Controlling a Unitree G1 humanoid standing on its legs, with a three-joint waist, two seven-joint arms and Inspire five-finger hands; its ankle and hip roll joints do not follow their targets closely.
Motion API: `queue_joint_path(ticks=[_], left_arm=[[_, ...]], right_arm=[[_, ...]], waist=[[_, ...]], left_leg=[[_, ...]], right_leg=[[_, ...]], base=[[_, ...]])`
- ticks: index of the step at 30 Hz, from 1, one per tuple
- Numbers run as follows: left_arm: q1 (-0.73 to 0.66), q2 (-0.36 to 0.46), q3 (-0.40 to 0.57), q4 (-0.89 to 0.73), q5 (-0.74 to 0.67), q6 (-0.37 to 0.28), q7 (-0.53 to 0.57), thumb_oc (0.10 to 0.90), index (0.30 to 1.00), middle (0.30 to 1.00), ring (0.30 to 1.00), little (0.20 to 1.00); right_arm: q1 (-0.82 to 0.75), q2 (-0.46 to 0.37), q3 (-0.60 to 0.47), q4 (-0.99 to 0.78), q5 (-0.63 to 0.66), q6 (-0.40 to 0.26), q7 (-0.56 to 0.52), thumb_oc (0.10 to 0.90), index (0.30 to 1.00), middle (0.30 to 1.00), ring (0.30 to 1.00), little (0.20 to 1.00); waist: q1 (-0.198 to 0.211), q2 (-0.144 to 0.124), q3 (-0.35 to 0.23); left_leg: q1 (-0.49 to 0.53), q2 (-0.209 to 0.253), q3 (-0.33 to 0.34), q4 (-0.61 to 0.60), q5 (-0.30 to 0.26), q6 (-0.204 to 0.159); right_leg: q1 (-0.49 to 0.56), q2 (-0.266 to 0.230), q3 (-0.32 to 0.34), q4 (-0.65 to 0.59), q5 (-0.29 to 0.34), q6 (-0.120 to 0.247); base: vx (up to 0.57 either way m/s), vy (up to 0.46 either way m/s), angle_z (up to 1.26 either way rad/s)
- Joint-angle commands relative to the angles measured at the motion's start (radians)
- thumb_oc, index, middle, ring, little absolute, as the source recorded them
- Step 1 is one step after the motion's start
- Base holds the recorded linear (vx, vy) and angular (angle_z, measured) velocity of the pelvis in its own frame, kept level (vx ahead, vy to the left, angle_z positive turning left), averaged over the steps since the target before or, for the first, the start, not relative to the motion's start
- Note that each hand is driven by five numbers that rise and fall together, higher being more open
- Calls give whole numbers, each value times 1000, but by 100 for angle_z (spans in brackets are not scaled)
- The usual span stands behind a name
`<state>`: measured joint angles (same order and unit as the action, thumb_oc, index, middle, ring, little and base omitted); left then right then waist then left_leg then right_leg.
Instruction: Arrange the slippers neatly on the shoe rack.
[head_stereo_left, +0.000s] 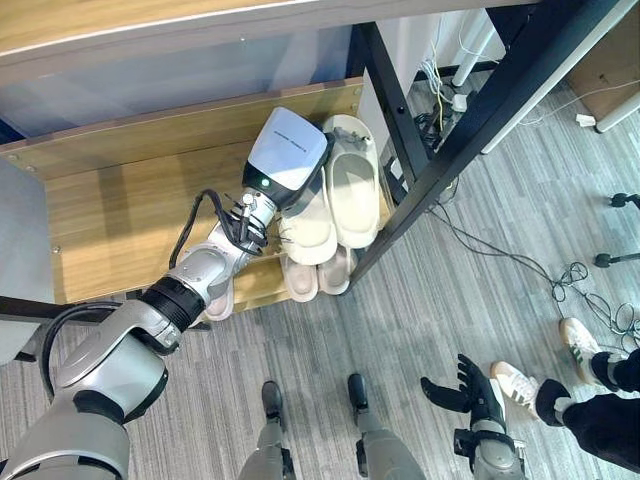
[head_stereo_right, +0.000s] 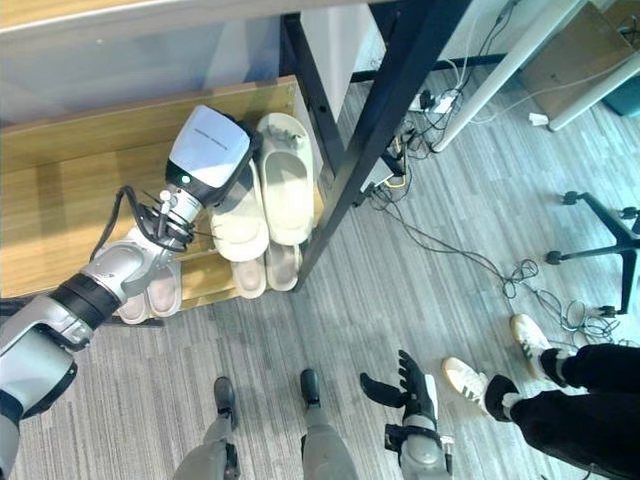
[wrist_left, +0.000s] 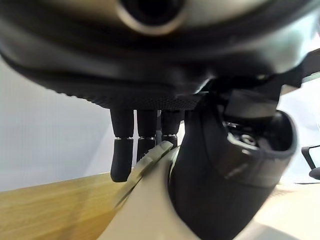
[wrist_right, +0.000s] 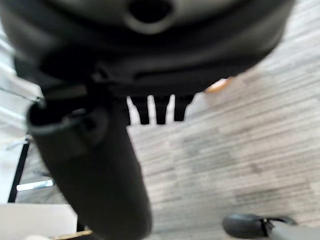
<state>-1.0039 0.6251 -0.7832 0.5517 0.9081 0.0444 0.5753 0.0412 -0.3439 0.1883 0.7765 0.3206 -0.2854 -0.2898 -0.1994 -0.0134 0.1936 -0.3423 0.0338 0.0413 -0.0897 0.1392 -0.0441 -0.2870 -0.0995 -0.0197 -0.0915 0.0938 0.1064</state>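
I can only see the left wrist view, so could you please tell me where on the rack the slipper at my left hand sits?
Observer: The slipper lies on the upper shelf, near its right end.
Operator: Is anything next to it?
Observer: A second slipper lies close beside it on the right, on the same shelf.
Operator: And where is my right hand?
Observer: The right hand hangs open, high over the floor, holding nothing.
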Motion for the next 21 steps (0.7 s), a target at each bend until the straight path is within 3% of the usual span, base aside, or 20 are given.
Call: queue_joint_path(ticks=[1,15,21], left_arm=[[-190,-13,42,42,15,18,53,400,300,300,300,300],[-165,17,43,-29,63,3,67,400,300,300,300,300],[-274,-7,-20,36,59,17,61,400,300,300,300,300]], right_arm=[[7,-86,-55,-46,3,-58,-20,800,900,900,900,900],[13,-109,-37,-41,-51,-51,-27,800,900,900,900,900],[19,-103,-18,-16,-68,-48,-29,800,900,900,900,900]], waist=[[0,-4,-29],[21,-10,-17],[9,-8,-17]], left_leg=[[34,-62,4,2,-130,24],[35,-66,-6,2,-128,28],[31,-64,-1,2,-127,29]], right_leg=[[-22,26,46,6,-30,51],[-22,25,37,7,-33,49],[-29,27,41,8,-31,52]], base=[[0,0,0],[0,0,0],[0,0,0]])
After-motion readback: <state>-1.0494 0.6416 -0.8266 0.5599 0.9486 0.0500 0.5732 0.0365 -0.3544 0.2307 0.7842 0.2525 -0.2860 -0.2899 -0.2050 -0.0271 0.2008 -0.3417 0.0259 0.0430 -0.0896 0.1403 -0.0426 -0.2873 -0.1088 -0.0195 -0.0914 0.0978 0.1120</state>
